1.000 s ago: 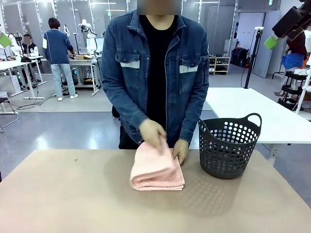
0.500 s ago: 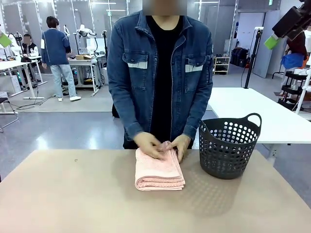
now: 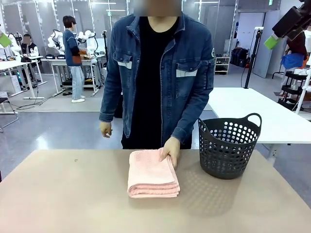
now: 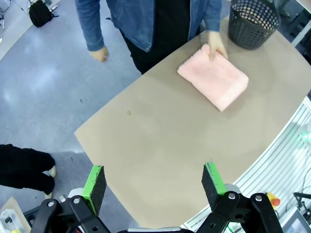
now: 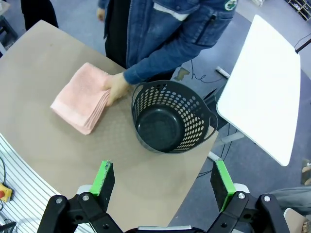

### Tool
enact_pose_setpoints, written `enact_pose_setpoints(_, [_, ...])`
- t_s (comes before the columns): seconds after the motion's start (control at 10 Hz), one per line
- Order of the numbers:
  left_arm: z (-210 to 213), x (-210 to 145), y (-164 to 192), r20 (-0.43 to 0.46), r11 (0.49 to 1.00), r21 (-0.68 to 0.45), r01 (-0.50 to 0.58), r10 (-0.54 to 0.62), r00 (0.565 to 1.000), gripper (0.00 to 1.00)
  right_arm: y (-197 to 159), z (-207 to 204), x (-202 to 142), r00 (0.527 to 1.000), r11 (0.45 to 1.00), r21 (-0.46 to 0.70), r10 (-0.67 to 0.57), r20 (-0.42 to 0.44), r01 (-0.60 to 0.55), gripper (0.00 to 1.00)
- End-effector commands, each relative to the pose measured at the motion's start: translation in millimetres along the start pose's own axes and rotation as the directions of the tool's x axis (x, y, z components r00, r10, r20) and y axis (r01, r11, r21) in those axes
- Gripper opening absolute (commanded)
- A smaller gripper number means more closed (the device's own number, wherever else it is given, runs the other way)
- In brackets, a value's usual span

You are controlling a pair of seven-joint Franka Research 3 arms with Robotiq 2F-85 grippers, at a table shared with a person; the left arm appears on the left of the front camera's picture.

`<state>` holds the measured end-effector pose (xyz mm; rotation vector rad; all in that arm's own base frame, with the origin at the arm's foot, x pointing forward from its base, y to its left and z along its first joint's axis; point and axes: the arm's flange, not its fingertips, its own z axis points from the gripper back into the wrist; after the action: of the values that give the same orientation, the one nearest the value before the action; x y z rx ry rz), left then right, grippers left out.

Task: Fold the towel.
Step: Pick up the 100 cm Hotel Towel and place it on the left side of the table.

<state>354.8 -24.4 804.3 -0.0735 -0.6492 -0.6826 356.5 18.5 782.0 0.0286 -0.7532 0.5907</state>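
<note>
Left tool (image 4: pixel 153 183) and right tool (image 5: pixel 162 184) are held open and empty above the surface (image 3: pixel 68 194), where the towel (image 3: pixel 153 173), squared up near the far edge beside the basket (image 3: pixel 228 145), has been let go by one hand (image 3: pixel 105 129), so folding is judged nearly finished

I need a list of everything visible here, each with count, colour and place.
towel: one, pale pink, folded, mid-table, left of the basket
basket: one, dark grey, empty, table's right part
table: one, beige, before the person
white table: one, behind the basket
resting hand: one, on the towel's far edge
free hand: one, hanging off the table
left gripper: one, black, green pads, open, above the table
right gripper: one, black, green pads, open, above the table
</note>
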Motion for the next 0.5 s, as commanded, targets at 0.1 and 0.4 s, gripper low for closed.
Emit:
enact_pose_setpoints(0.1, [3.4, 2.6, 0.1, -0.005, 1.0, -0.012, -0.011, 0.011, 1.0, 1.0, -0.8, 0.6, -0.2, 1.0, 1.0, -0.001, -0.006, -0.001, 0.006, 1.0])
enact_pose_setpoints(0.4, [3.4, 2.6, 0.1, -0.005, 1.0, -0.012, -0.011, 0.011, 1.0, 1.0, -0.8, 0.6, -0.2, 1.0, 1.0, -0.001, -0.006, -0.001, 0.006, 1.0])
